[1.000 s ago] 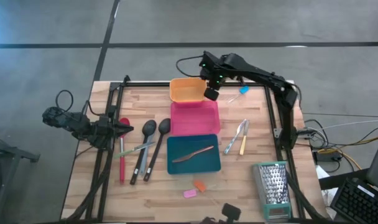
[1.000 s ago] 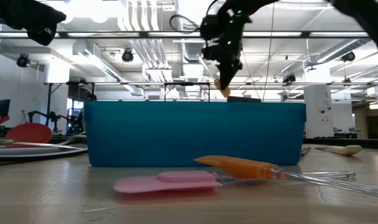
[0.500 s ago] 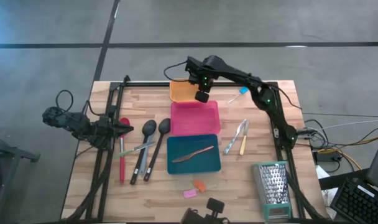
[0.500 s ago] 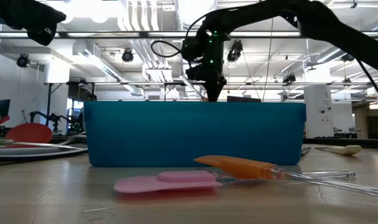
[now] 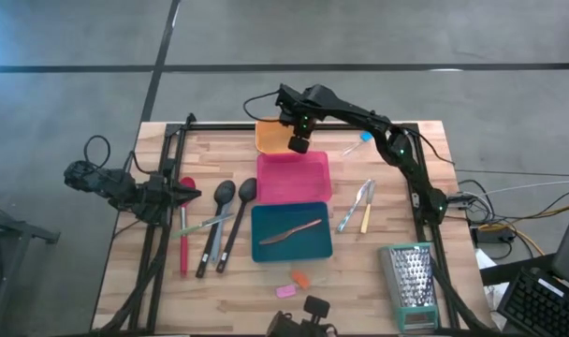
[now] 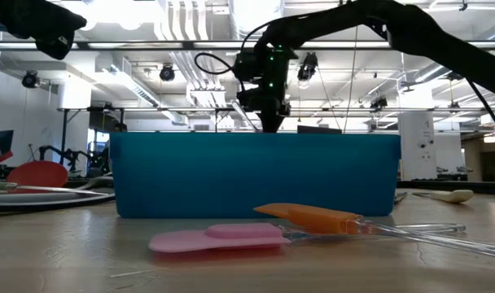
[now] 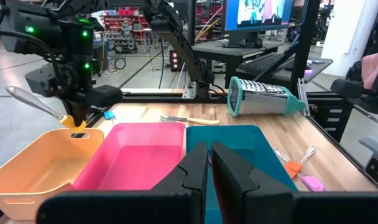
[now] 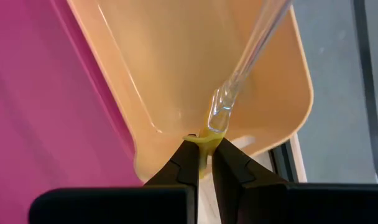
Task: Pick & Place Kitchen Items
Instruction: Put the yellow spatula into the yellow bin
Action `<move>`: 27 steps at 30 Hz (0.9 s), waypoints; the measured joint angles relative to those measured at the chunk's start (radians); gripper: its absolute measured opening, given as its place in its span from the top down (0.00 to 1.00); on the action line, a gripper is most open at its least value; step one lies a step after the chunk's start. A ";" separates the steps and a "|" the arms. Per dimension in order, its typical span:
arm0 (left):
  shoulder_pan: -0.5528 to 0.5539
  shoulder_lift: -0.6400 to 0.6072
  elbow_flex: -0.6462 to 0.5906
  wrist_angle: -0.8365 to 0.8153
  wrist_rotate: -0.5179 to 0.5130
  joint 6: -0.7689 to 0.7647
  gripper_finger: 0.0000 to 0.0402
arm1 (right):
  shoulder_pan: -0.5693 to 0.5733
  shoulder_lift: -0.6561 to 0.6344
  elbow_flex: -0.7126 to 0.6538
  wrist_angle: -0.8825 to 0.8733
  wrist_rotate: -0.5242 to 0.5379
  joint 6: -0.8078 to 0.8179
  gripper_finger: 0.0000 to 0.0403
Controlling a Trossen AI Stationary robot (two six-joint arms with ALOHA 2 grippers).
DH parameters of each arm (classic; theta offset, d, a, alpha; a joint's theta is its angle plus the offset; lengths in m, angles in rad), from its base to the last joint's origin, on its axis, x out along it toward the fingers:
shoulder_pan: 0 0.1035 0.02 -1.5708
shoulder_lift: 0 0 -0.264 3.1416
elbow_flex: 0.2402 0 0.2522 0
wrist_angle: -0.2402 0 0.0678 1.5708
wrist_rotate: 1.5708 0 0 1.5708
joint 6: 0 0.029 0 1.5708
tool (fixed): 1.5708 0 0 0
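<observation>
My right gripper (image 5: 299,146) hangs over the near right part of the orange tray (image 5: 273,134), shut on a small utensil (image 8: 242,68) with a yellow head and a clear handle. The utensil also shows in the left wrist view (image 7: 27,102). My left gripper (image 5: 187,195) waits shut at the table's left, above the red spatula (image 5: 184,234). Two black spoons (image 5: 230,201) lie beside the spatula. Metal tongs (image 5: 353,208) and a yellow-handled knife (image 5: 366,218) lie right of the trays, and a blue piece (image 5: 364,138) lies at the far right. Orange (image 5: 302,279) and pink (image 5: 285,291) pieces lie near the front edge. My right gripper pinches the utensil's yellow head end (image 8: 207,138) between its two fingers, coming from above and pointing down. The clear handle (image 8: 257,37) sticks out slanting away from the fingers. The utensil is lifted clear above the orange tray's floor.
A pink tray (image 5: 294,178) lies just nearer than the orange one. Nearer still is a teal tray (image 5: 313,245) with a brown utensil in it. A metal box grater (image 5: 411,281) lies at the near right corner. Black frame rails run along the table's left and right sides.
My right gripper has carried the small utensil toward the table's left, from beside the orange tray's right end to over the tray, and has come down a little. It stays shut on the utensil.
</observation>
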 joint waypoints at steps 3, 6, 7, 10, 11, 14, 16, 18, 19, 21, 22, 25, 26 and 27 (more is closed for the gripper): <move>0.000 0.000 0.000 0.000 0.000 0.000 0.94 | 0.002 0.000 -0.005 0.040 -0.003 0.001 0.97; 0.000 0.000 0.000 0.000 0.000 0.000 0.94 | 0.005 0.000 -0.014 0.091 -0.020 0.000 0.97; 0.000 0.000 0.000 0.000 0.000 0.000 0.94 | 0.005 0.000 -0.019 0.102 -0.032 -0.003 0.97; 0.000 0.000 0.000 0.000 0.000 0.000 0.94 | 0.005 0.000 -0.036 0.126 -0.058 -0.009 0.97; 0.000 0.000 0.000 0.000 0.000 0.000 0.94 | 0.005 0.000 -0.042 0.128 -0.059 -0.010 0.97; 0.000 0.000 0.000 0.000 0.000 0.000 0.94 | 0.004 0.000 -0.073 0.148 -0.059 -0.011 0.97; 0.000 0.000 0.000 0.000 0.000 0.000 0.94 | 0.004 0.000 -0.099 0.183 -0.059 -0.011 0.97; 0.000 0.000 0.000 0.000 0.000 0.000 0.94 | 0.004 0.000 -0.121 0.220 -0.059 -0.020 0.97; 0.000 0.000 0.000 0.000 0.000 0.000 0.94 | 0.004 0.000 -0.130 0.232 -0.059 -0.025 0.97; 0.000 0.000 0.000 0.000 0.000 0.000 0.94 | 0.004 0.000 -0.139 0.233 -0.059 -0.025 0.97; 0.000 0.000 0.000 0.000 0.000 0.000 0.94 | 0.002 0.000 -0.143 0.234 -0.059 -0.024 0.97; 0.000 0.000 0.000 0.000 0.000 0.000 0.94 | -0.001 0.000 -0.149 0.228 -0.059 -0.009 0.97; 0.000 0.000 0.000 0.000 0.000 0.000 0.94 | -0.002 0.000 -0.152 0.226 -0.058 -0.003 0.97; 0.000 0.000 0.000 0.000 0.000 0.000 0.94 | -0.002 0.000 -0.154 0.227 -0.059 -0.001 0.97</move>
